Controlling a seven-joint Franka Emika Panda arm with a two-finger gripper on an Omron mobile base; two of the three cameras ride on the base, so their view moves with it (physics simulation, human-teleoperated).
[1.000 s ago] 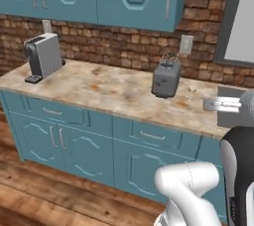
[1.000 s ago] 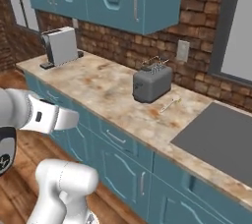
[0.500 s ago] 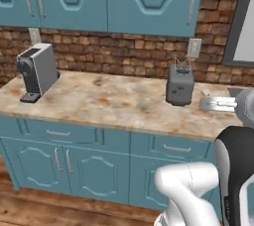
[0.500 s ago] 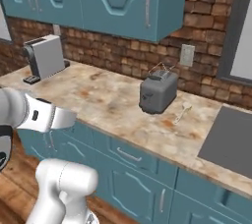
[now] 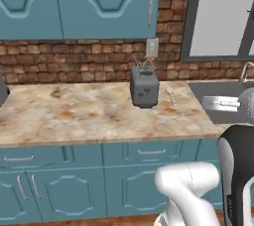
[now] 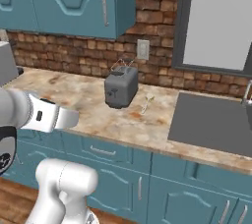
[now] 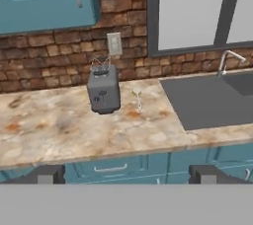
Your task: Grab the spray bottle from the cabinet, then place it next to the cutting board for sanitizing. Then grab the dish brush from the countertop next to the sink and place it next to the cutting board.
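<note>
A grey toaster (image 5: pixel 144 87) stands on the beige marbled surface (image 5: pixel 74 113), close to the brick back wall (image 5: pixel 74 64) and directly below a white wall outlet (image 5: pixel 152 47). Taking the toaster as the landmark: just beside it, on the side toward the sink (image 6: pixel 211 120), a small pale dish brush (image 5: pixel 171 97) lies flat on the stone, apart from the toaster and short of the sink's edge. In the hand view the brush (image 7: pixel 138 98) sits between the toaster (image 7: pixel 103 90) and the sink's dark-grey slab (image 7: pixel 207 100); its details are too small to make out. At the back edge of the sink, a thin chrome faucet (image 7: pixel 228 59) curves up near the wall, under a large grey-framed window (image 7: pixel 197 9).

Above the toaster hang teal arched-panel wall cupboards (image 5: pixel 79 4) with pale bar handles. Below the surface's front edge run teal drawers and doors (image 5: pixel 59 180). Far from the toaster, at the opposite end from the sink, the edge of a pale grey appliance (image 6: pixel 7 63) shows in the right base view.

The pincer (image 7: pixel 126 173) is held back from the surface, well apart from the toaster, facing it across the front edge of the stone. Its two dark fingertips (image 7: pixel 45 173) stand wide apart with nothing between them. The white arm (image 6: pixel 34 112) reaches across the lower part of both base views.
</note>
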